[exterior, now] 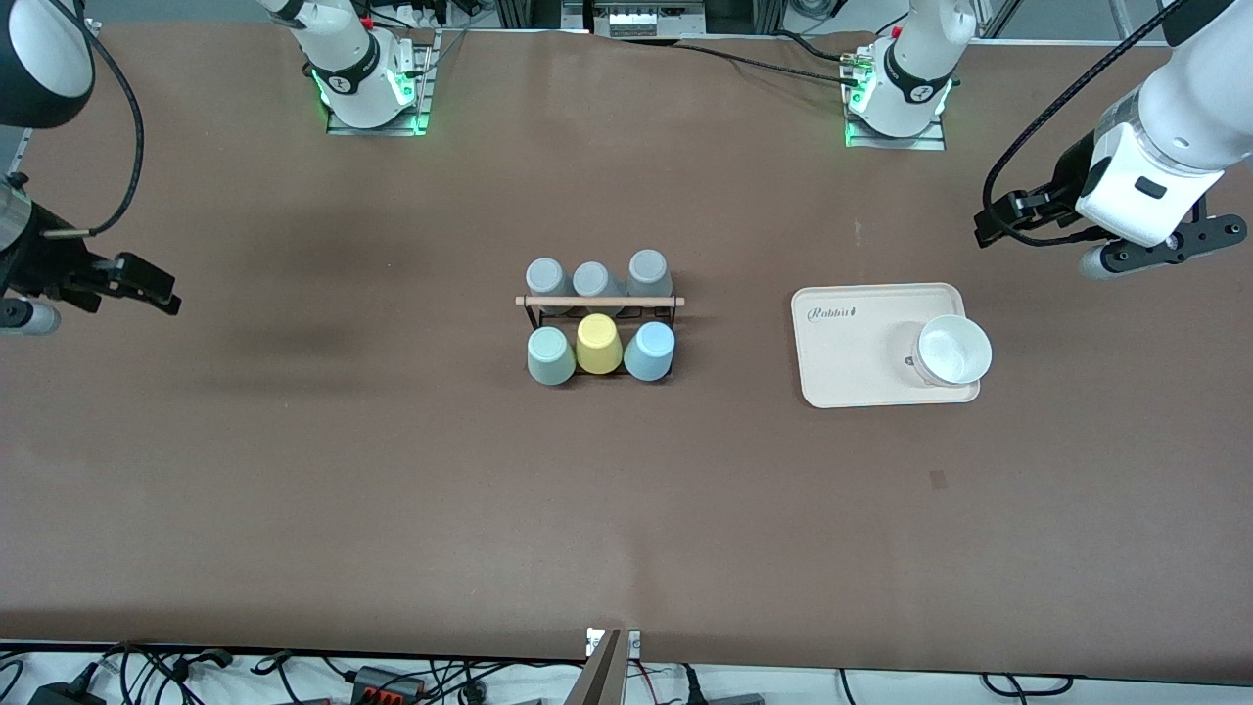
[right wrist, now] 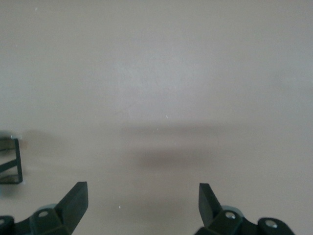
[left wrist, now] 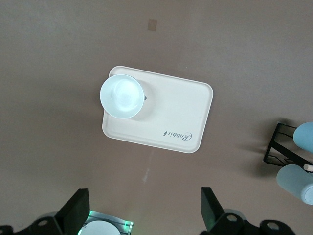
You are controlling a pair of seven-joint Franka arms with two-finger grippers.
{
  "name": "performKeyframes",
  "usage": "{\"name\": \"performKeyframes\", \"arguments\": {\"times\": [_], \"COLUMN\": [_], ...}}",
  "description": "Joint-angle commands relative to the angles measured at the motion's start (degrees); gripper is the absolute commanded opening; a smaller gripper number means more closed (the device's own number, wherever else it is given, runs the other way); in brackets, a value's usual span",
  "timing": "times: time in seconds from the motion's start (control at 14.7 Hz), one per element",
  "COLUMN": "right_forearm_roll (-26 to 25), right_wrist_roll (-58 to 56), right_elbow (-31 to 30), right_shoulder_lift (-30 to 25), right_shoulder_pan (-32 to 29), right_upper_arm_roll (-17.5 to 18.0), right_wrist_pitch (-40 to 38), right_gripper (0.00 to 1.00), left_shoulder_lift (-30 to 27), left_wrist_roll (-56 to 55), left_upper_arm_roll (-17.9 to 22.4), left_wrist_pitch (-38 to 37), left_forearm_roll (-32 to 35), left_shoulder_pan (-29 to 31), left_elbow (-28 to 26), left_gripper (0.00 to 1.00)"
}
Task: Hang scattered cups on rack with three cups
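My left tool (left wrist: 143, 214) and right tool (right wrist: 142, 205) hang spread and empty, both well off the rack (exterior: 599, 311). The mint-green cup (exterior: 550, 354) and light blue cup (exterior: 650, 351) already sit on it, so I'd judge hanging finished and keep both arms clear.

A small black wire-frame rack (exterior: 599, 311) with a light wooden rod stands mid-table, six upturned cups on it in two rows. Farther from the front camera: three grey cups (exterior: 593, 279) side by side. Nearer: a pale mint-green tumbler (exterior: 550, 354) toward the right arm's end, a yellow cup (exterior: 598, 344) in the middle, a light blue tumbler (exterior: 649, 351) toward the left arm's end. Well apart, toward the left arm's end, lies a cream rectangular tray (exterior: 852, 352), a white bowl (exterior: 951, 350) on its end farthest from the rack.
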Motion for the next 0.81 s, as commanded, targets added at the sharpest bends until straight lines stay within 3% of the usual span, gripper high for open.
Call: {"name": "performKeyframes", "arguments": {"times": [0.0,0.75], "right_forearm_roll": [-0.5,-0.5], "right_wrist_roll": [-1.2,-1.3], "right_elbow": [-1.8,-1.6], "right_shoulder_lift": [-1.6,-1.1], "right_shoulder_pan": [-0.4,-0.3], "right_upper_arm_roll": [0.4,0.7], "right_wrist_pitch": [-0.5,0.1], "right_gripper": [1.00,1.00], "left_shoulder_lift": [-1.0,-1.0], "left_wrist_roll": [0.8,0.8], "left_upper_arm_roll": [-0.2,-0.2], "left_wrist_pitch": [-0.7,-0.7], "left_forearm_roll": [-0.5,-0.5], "left_shoulder_pan": [0.5,0.5], "left_elbow": [-0.2,-0.2], "left_gripper": [1.00,1.00]}}
